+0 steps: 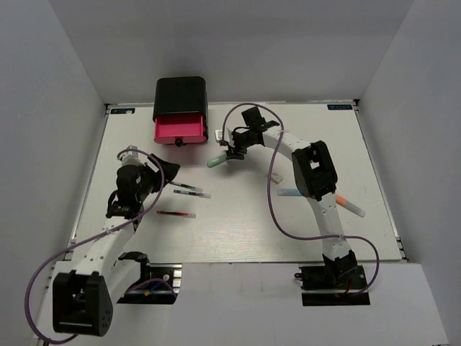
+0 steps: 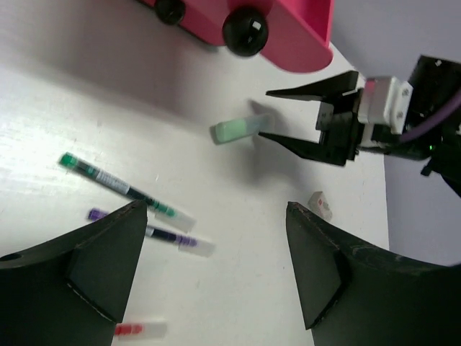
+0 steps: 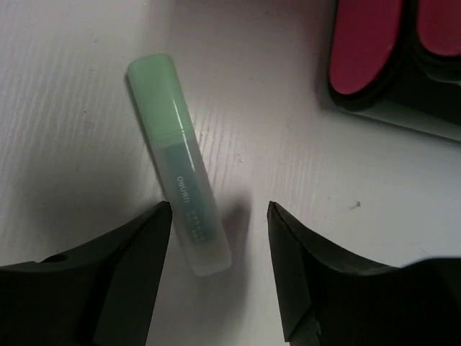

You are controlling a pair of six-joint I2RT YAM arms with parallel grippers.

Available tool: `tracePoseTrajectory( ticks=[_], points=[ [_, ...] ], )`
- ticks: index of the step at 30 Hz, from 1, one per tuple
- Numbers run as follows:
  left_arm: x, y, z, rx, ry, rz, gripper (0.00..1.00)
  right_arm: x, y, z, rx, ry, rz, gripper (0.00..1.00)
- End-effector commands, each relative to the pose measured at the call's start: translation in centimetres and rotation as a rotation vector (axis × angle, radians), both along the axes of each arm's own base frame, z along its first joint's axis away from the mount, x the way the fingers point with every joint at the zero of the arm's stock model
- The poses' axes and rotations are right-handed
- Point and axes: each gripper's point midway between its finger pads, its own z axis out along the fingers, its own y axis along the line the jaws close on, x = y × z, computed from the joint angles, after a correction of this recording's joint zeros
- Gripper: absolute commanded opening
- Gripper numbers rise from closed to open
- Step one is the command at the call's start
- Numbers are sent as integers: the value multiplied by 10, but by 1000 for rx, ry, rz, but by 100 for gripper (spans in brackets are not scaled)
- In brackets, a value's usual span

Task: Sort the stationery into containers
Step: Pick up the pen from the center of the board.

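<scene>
The mint-green bar (image 1: 217, 161) lies on the table, its clear end between my right gripper's (image 1: 232, 153) open fingers; in the right wrist view the bar (image 3: 180, 194) rests by the left finger of the gripper (image 3: 220, 216), untouched. The black cabinet (image 1: 181, 97) stands at the back with one pink drawer (image 1: 180, 130) pulled open. My left gripper (image 1: 169, 173) is open and empty above two dark pens (image 1: 191, 192). A red pen (image 1: 176, 214) lies nearer. The white eraser (image 1: 218, 135) sits right of the drawer. In the left wrist view the gripper (image 2: 216, 245) hovers over the pens.
A light-blue bar (image 1: 289, 192) lies under the right arm, and an orange-tipped bar (image 1: 349, 205) lies at the right. The left wrist view shows a green pen (image 2: 119, 186), a purple pen (image 2: 148, 232) and the drawer knob (image 2: 245, 29). White walls enclose the table.
</scene>
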Motion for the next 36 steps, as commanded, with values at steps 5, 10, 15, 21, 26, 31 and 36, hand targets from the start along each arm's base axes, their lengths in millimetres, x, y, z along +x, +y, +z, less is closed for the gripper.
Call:
tracePoseTrajectory(
  ticks=[5,10,15,21,26,31,36],
  points=[
    [-39,11,-15,-26,58,72,88,-20,2,-27,-91,97,74,58],
    [-50,12,-16,-23,78,72,88,-34,-9,-44,-167,105,153,43],
    [-55,12,-20,-33,79,76,88,-77,-36,-54,-261,232,234,21],
    [-56,9,-26,-49,84,73,88,-109,-48,-20,-229,254,239,0],
    [-54,9,-28,-71,58,80,88,-98,-27,51,-35,184,118,0],
    [-50,6,-29,-94,50,77,88,-90,1,142,164,64,61,0],
    [-26,11,-20,-102,5,109,88,-78,28,207,316,-46,13,0]
  ],
)
